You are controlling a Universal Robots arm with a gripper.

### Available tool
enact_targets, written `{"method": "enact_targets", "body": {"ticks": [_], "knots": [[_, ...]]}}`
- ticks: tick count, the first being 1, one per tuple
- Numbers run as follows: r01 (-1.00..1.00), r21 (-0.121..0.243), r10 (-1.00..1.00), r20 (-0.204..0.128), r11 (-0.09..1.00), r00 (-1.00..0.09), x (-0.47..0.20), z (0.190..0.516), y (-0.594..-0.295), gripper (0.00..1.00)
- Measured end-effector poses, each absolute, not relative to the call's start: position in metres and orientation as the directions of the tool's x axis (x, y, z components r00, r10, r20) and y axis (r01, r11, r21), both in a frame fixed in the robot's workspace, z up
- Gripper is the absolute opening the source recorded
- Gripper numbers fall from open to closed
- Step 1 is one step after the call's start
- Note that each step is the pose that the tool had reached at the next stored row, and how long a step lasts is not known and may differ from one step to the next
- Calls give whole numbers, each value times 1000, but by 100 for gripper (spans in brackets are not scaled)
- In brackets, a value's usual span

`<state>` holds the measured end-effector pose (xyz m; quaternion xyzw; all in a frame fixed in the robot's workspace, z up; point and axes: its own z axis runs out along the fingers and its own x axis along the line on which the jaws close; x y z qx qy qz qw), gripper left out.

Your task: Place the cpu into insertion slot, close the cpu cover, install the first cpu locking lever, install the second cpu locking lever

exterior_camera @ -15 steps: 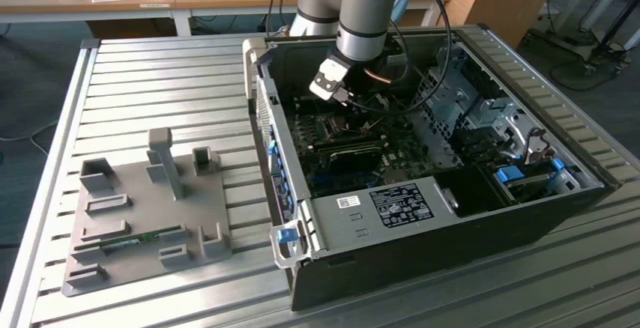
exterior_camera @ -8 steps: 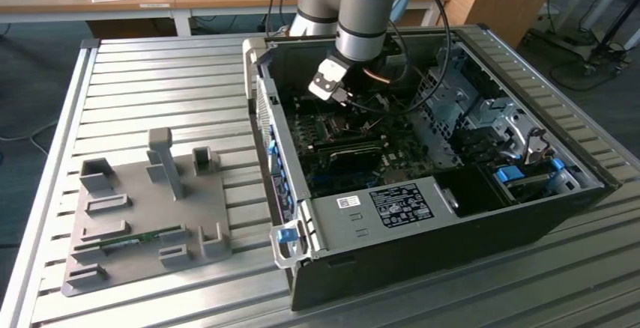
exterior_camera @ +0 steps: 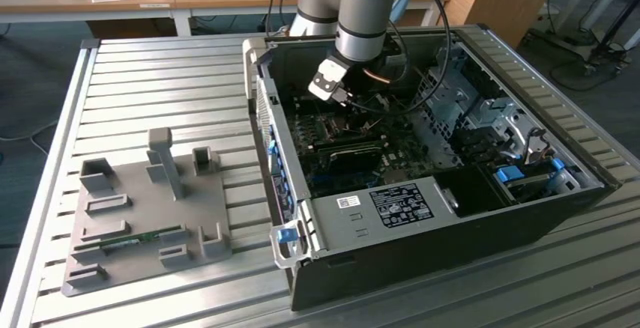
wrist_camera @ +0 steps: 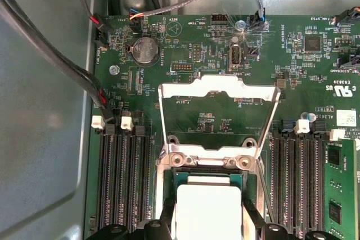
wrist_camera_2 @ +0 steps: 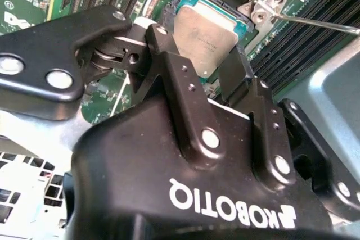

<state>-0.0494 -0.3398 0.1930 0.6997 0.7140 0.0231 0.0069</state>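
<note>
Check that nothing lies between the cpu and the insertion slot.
Nothing visible does. In the first wrist view the cpu is at the claw, right at the insertion slot. The cpu cover is swung open, lying back over the motherboard, away from the slot.

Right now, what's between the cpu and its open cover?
A silver hinge bracket with screws, in the first wrist view, between cpu and cpu cover.
</note>
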Motion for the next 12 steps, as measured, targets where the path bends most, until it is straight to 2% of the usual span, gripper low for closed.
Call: {"method": "enact_targets", "body": {"ticks": [12], "knots": [[999,43,1000,22,9,-10,-49,198,-340,54]]}}
